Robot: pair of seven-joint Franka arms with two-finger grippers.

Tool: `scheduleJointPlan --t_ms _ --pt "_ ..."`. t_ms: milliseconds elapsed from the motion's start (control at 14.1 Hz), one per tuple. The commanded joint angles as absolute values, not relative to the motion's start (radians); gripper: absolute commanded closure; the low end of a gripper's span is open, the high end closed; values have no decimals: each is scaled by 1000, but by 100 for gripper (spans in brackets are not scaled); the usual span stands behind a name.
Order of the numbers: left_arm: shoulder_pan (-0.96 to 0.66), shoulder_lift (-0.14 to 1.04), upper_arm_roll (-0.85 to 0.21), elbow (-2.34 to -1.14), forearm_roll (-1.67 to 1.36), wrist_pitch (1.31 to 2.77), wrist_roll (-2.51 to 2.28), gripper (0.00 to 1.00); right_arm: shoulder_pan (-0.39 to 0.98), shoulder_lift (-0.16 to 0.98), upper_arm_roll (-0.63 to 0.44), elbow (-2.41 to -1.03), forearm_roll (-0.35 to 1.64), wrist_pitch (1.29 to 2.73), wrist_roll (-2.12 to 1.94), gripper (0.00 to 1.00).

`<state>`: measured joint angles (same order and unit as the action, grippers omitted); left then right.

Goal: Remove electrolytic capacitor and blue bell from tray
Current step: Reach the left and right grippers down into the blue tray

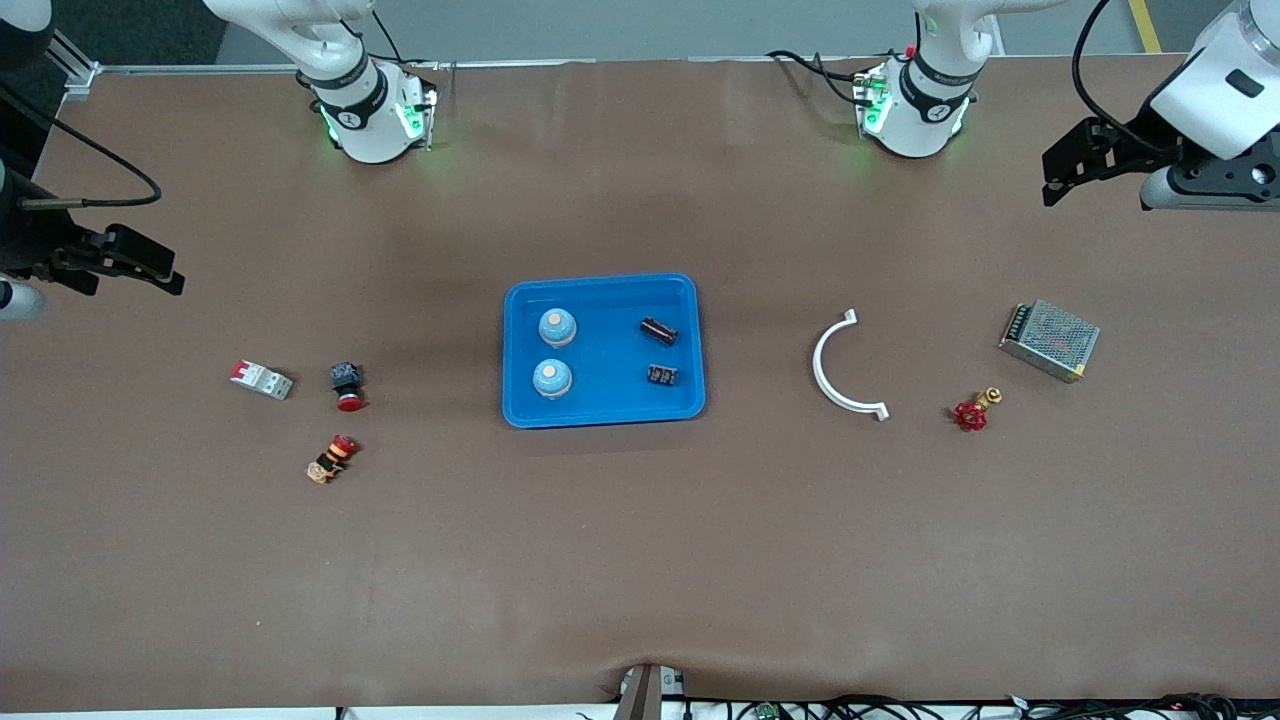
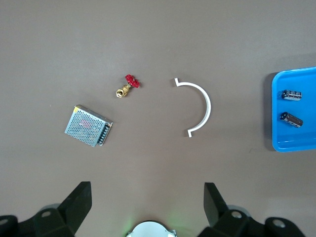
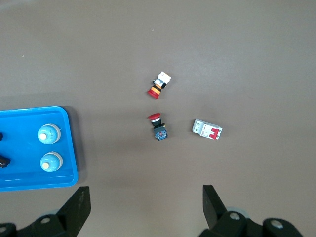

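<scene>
Centrally, blue tray (image 1: 602, 405) holds two bells (image 1: 557, 326) and two capacitors (image 1: 658, 331); left gripper (image 2: 146, 207) and right gripper (image 3: 145, 210) both spread, empty, over table ends

A wide counter (image 1: 640, 560) covered in plain brown matting fills nearly the whole scene, evenly lit. Along its upper edge runs a grey floor (image 1: 640, 25) with a yellow stripe (image 1: 1145, 25); dark cables (image 1: 900, 708) trail along the lower edge.
</scene>
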<state>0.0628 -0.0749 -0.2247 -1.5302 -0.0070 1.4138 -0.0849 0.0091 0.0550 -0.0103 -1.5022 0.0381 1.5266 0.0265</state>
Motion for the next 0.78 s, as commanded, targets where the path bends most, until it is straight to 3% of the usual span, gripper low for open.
scheduleJointPlan --t_ms 0,425,708 --pt "74 -80 -225 -1517 -25 1399 -63 0 17 60 -14 -1486 48 1526 26 0" --pt "54 -11 -238 -1514 -17 1413 -87 0 18 60 -14 -1489 41 1531 28 0" --pt "22 61 -307 -1537 -18 1419 -212 0 9 60 -14 -1489 37 1532 23 0"
